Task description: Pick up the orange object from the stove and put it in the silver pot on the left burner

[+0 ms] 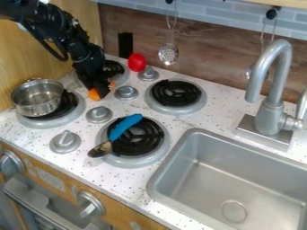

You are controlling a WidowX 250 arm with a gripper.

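Observation:
My gripper (101,94) hangs at the upper left of the stove top, between the metal pot and the grey knobs, low by the counter. An orange thing (94,94) shows at its tip, with another bit of orange on its right side; the gripper hides the rest, and I cannot tell if it is held. The metal pot (37,98) stands on the left burner. On the front burner lies a spoon with a blue handle (125,127), its bowl toward the lower left. A red object (137,62) sits near the back wall, behind a knob.
The back burners (176,93) and several grey knobs (99,114) surround the gripper. A sink (234,179) with a tall faucet (273,90) lies to the right. A slotted ladle (168,54) hangs on the back wall.

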